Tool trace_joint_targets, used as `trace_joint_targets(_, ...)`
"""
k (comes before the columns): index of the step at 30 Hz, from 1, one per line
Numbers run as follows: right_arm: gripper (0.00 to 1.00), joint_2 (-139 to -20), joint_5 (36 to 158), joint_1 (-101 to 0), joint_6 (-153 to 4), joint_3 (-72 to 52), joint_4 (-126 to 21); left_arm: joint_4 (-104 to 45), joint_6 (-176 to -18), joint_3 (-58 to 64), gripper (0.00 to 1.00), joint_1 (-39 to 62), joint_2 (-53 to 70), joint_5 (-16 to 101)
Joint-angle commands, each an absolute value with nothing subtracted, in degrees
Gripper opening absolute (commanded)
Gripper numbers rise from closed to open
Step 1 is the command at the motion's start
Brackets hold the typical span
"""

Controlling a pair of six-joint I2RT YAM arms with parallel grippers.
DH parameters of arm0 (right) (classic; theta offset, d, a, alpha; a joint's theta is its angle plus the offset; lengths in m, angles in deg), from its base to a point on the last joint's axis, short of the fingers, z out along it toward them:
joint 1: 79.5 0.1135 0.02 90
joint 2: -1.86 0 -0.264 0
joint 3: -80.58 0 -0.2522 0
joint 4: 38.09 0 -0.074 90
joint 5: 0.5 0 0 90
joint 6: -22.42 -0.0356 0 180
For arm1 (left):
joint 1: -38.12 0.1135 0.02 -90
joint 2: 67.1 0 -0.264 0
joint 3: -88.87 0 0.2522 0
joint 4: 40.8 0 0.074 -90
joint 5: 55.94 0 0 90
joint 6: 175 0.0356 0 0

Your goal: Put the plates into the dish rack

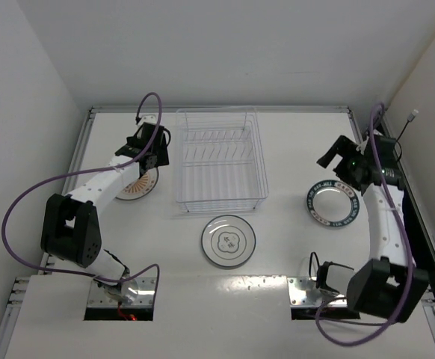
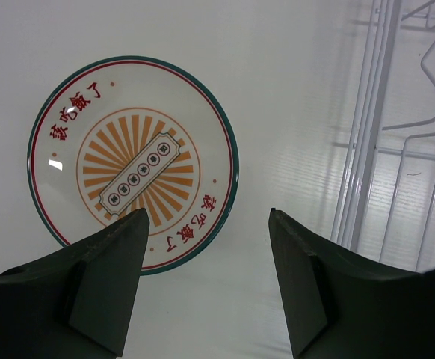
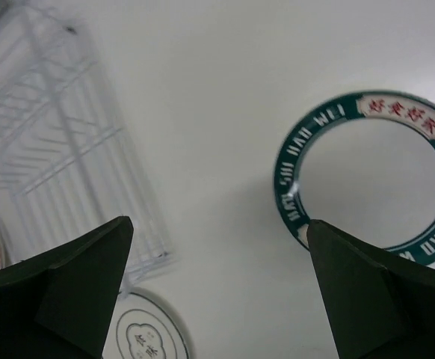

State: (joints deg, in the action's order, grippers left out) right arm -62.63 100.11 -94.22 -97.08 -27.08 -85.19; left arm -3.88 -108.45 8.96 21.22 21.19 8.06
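The white table holds it all. The rack sits at the back, in the middle, and there is nothing in it — not one plate is loaded yet. So I think the job is just at the start, with all three plates left to do.

The plates lie flat on the table. The orange plate is just left of the rack, under the left arm. The green plate is well off to the right, beside the right arm. The grey plate is in front of the rack, with no arm by it.

The left gripper hangs over the near rim of the orange plate, jaws apart and nothing in them. The right gripper is spread very wide beside the green plate, also holding nothing.

Now the writing. The orange plate has red Chinese signs round its rim and a little ticket shape in the middle of orange rays. The green plate has white letters on its band — I can make out "HAU WEI" — and a white patch with red Chinese signs. The grey plate's middle mark is too small to read.
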Motion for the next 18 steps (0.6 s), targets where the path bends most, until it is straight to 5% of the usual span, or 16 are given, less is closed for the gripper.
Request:
trace_joint_targets(1,1.00,-67.2,100.4,-99.2,-101.2,-31.5,-90.3,-4.5,-109.2,6.9,0.63,21.0,21.7,7.9)
trace_joint_targets(18,1.00,-81.8,80.7,-101.7,-97.0,-21.9,-99.4,-5.6,-110.2,8.8,0.63,20.5,18.4,15.4)
